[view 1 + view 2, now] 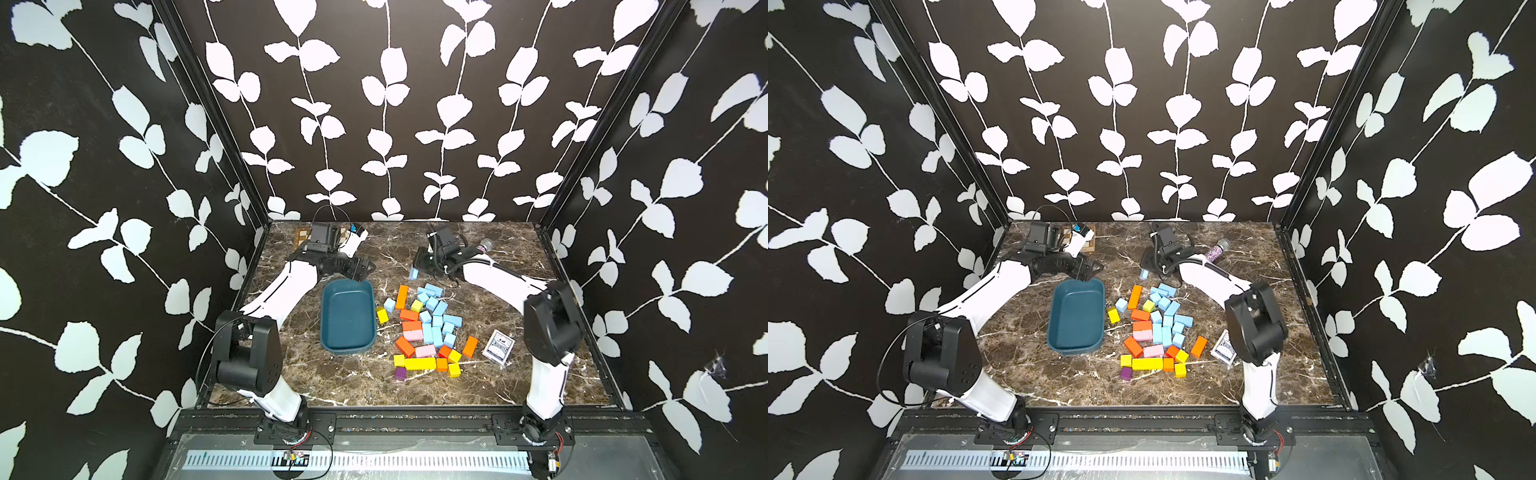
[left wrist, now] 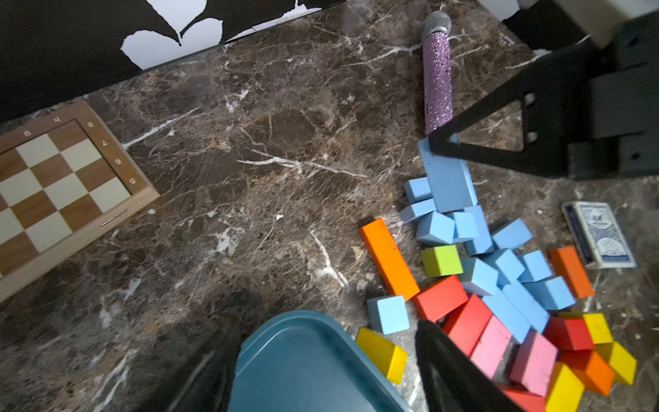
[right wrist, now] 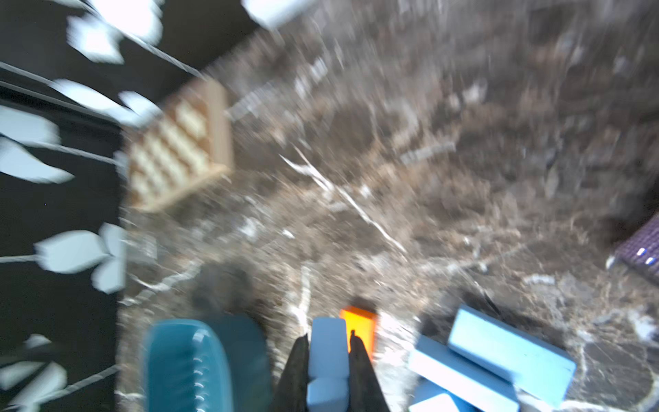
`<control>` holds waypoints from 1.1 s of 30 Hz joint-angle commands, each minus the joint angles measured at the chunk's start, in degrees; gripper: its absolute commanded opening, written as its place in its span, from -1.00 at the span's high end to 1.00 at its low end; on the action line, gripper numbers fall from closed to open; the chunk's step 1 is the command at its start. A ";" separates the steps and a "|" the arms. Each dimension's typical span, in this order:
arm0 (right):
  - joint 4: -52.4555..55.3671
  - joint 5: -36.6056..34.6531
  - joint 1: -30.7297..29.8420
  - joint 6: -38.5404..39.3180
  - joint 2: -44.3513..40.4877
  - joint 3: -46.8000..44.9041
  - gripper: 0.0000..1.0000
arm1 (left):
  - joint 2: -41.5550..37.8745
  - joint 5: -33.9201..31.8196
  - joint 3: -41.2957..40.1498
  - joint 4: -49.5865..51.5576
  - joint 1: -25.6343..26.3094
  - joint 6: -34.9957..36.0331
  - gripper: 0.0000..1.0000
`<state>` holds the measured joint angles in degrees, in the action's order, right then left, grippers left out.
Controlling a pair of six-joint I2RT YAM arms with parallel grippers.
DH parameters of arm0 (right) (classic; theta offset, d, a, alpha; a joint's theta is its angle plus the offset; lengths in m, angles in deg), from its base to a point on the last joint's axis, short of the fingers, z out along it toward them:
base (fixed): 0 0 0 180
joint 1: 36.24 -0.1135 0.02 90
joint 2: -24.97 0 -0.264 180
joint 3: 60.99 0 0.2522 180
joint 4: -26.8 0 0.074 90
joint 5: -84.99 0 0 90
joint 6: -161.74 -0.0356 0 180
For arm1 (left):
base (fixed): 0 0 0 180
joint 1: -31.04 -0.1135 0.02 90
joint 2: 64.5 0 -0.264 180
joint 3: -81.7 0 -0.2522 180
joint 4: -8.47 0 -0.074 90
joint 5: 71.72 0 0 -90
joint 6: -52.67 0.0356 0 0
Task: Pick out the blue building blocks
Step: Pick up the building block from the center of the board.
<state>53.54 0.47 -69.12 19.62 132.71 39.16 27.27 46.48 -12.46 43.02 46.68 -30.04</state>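
Several blue building blocks (image 1: pixel 436 316) (image 1: pixel 1168 320) lie heaped on the marble table among other coloured blocks, right of the empty teal tray (image 1: pixel 348 320) (image 1: pixel 1077 320). My right gripper (image 1: pixel 415 268) (image 3: pixel 328 335) is shut on one blue block (image 1: pixel 414 273) (image 1: pixel 1144 274) (image 3: pixel 328 353) and holds it above the table behind the heap. The left wrist view shows this held block (image 2: pixel 447 178) hanging from the right gripper's fingers. My left gripper (image 1: pixel 365 270) (image 2: pixel 326 323) hovers open over the tray's far end (image 2: pixel 303 364), nothing between its fingers.
Orange, red, yellow, pink and purple blocks (image 1: pixel 415 353) mix with the blue ones. A card deck (image 1: pixel 498 347) lies right of the heap. A glittery purple microphone (image 1: pixel 484 245) and a chessboard (image 2: pixel 53 199) lie at the back.
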 commanded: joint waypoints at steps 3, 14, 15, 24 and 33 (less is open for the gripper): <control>-11.13 -3.66 -2.98 -6.33 -1.09 -1.13 0.86 | 1.81 8.21 2.65 -6.33 2.29 -13.17 -0.40; -16.96 -4.04 -6.24 -8.60 2.32 2.53 0.85 | 3.11 9.02 3.27 -9.42 5.41 -15.64 -0.41; -17.22 -3.87 -6.47 -8.61 2.30 2.40 0.85 | 3.26 8.80 3.25 -9.57 5.43 -15.94 -0.39; -21.35 -1.29 -6.84 -8.01 0.51 -1.21 0.84 | 3.66 8.36 3.09 -10.23 5.46 -16.96 0.03; -24.92 4.39 -5.87 -8.04 -1.77 -5.35 0.84 | 3.06 8.65 2.47 -10.54 5.41 -16.52 0.15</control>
<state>32.01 1.56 -74.78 12.78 133.81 35.47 31.12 54.24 -10.43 34.35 52.05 -46.69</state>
